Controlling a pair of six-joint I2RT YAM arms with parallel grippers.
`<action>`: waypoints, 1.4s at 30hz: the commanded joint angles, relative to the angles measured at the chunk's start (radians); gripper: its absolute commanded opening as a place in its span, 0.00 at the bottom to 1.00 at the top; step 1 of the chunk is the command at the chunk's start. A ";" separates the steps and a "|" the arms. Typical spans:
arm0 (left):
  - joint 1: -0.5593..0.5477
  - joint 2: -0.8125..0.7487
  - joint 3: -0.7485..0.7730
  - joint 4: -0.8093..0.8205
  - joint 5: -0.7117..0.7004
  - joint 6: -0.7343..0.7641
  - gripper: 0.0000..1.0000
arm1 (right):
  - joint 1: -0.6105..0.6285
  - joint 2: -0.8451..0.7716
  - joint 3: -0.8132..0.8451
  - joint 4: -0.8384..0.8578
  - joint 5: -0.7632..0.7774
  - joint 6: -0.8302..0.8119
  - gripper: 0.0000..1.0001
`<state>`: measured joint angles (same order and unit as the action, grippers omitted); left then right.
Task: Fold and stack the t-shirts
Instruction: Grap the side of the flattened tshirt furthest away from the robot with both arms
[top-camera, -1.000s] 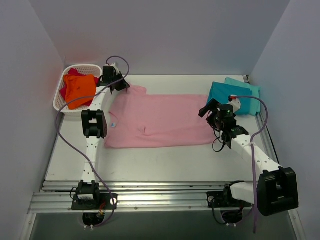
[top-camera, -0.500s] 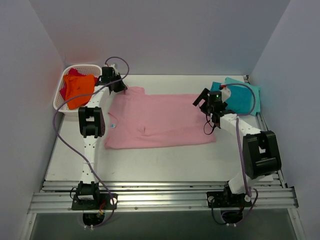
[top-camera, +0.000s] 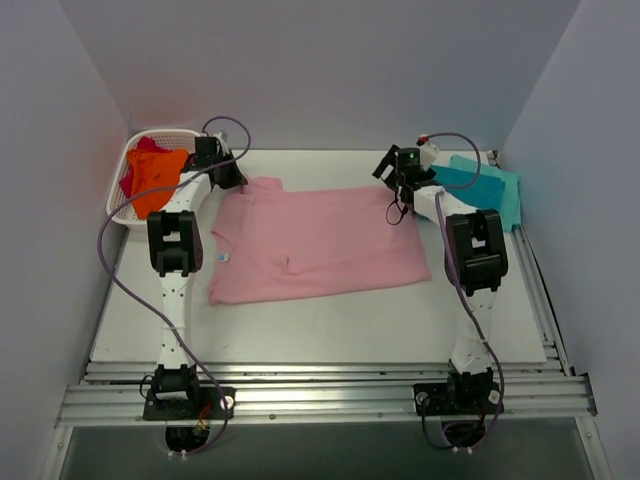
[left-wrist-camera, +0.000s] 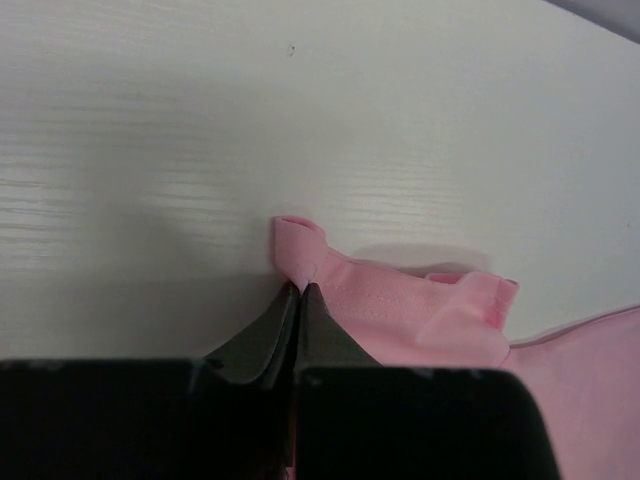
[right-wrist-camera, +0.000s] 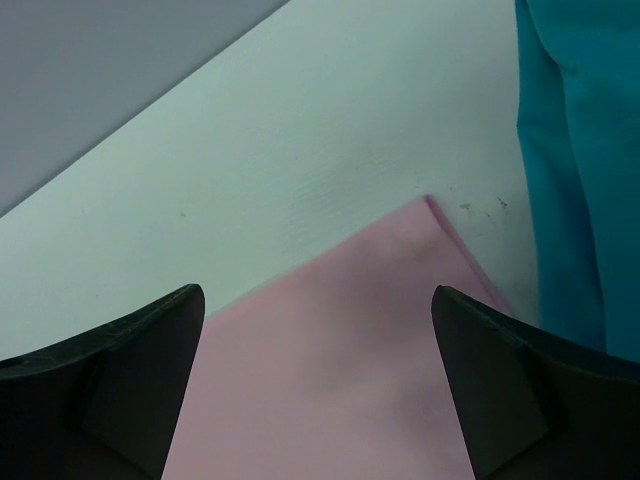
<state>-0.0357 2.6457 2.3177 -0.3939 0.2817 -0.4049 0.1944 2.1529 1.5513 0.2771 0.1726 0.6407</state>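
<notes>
The light pink t-shirt lies spread flat across the middle of the table. My left gripper is at its far left corner, shut on a rolled bit of the pink hem. My right gripper is open, jaws wide apart, hovering over the shirt's far right corner. The folded teal t-shirt lies on a lighter turquoise one at the far right; its edge shows in the right wrist view.
A white basket with orange and red clothes stands at the far left. Grey walls enclose the table on three sides. A metal rail runs along the near edge.
My right arm has swung from the shirt's right edge to its far right corner. My left gripper has moved slightly left, and the shirt has shifted a little left with it.
</notes>
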 joint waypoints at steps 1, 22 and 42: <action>0.025 -0.067 -0.033 0.029 0.007 0.005 0.02 | -0.030 -0.001 0.049 -0.021 0.044 -0.027 0.93; 0.031 -0.027 -0.024 0.072 0.071 -0.038 0.02 | -0.066 0.206 0.176 -0.003 -0.004 -0.013 0.84; 0.023 0.013 0.015 0.052 0.065 -0.040 0.02 | -0.032 0.256 0.187 -0.004 -0.033 0.002 0.45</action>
<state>-0.0113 2.6408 2.2887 -0.3557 0.3302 -0.4419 0.1551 2.3859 1.7302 0.3096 0.1471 0.6304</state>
